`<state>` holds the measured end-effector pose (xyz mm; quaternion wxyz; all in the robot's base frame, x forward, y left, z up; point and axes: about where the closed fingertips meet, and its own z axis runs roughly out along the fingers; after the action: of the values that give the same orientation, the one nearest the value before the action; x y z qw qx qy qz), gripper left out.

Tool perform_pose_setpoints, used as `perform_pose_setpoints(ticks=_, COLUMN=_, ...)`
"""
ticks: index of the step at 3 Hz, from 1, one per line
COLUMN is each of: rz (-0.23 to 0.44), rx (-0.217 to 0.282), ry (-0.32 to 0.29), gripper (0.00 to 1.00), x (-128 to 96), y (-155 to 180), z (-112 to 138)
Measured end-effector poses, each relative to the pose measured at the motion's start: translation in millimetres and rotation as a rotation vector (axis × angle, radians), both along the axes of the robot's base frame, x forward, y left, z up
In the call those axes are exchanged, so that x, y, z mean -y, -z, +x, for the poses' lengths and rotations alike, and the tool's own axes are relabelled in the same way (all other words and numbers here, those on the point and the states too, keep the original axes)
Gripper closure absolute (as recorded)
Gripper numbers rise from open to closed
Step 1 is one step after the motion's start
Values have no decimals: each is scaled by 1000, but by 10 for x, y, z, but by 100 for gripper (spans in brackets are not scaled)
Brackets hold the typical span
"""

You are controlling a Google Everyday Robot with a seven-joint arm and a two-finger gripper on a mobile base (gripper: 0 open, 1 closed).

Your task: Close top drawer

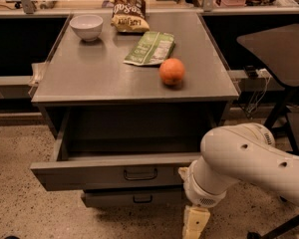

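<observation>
Below the front edge of the counter (114, 83) the top drawer (79, 176) stands pulled out, and the claw (195, 225) hangs low under the front right corner, wide open. Pushing from that low, off-centre spot, it could skew the drawer or slip down onto the lower drawer (109, 199).
</observation>
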<state>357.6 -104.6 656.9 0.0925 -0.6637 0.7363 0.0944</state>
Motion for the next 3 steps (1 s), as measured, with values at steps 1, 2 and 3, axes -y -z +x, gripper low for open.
perform_pose_setpoints(ticks=1, rz=17, rx=-5, ry=-3, gripper=26, x=-1, y=18, z=20)
perform_pose_setpoints(ticks=2, rz=73, rx=45, ry=-11, gripper=49, x=103, y=231, z=59)
perform_pose_setpoints(ticks=3, rz=194, rx=181, ry=24, gripper=72, x=171, y=385, z=233)
